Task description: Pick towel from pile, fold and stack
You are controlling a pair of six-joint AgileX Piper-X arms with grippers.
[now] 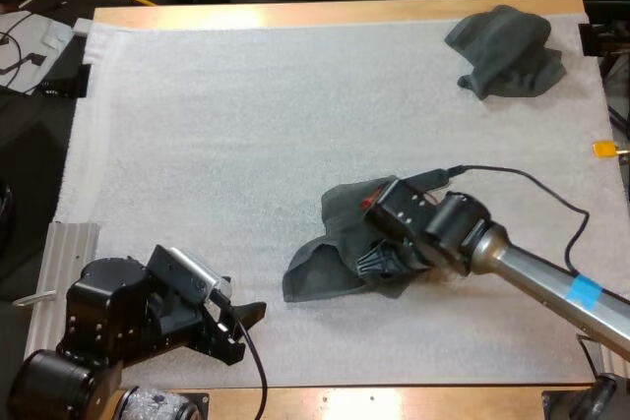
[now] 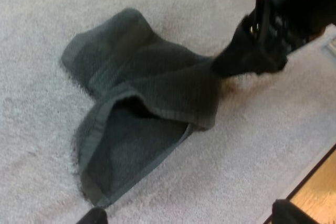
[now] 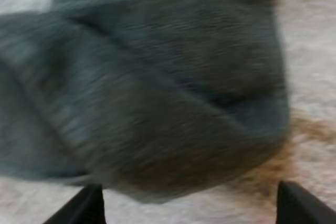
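Note:
A crumpled dark grey-green towel (image 1: 330, 243) lies on the mat's near middle, one flap folded over itself (image 2: 142, 108). My right gripper (image 1: 379, 265) is low over the towel's right side, and its black body (image 2: 257, 51) meets the cloth there. Its fingers (image 3: 86, 205) stand wide apart with the towel (image 3: 157, 93) close in front of them, not pinched. A second crumpled towel (image 1: 507, 51) sits at the far right corner. My left gripper (image 1: 246, 314) rests open near the front edge, left of the near towel, with nothing between its fingertips (image 2: 92, 216).
The white mat (image 1: 226, 145) spreads bare across the left and centre. The wooden table edge (image 2: 315, 192) runs just in front of my left gripper. A metal rail (image 1: 69, 253) lies along the mat's left side.

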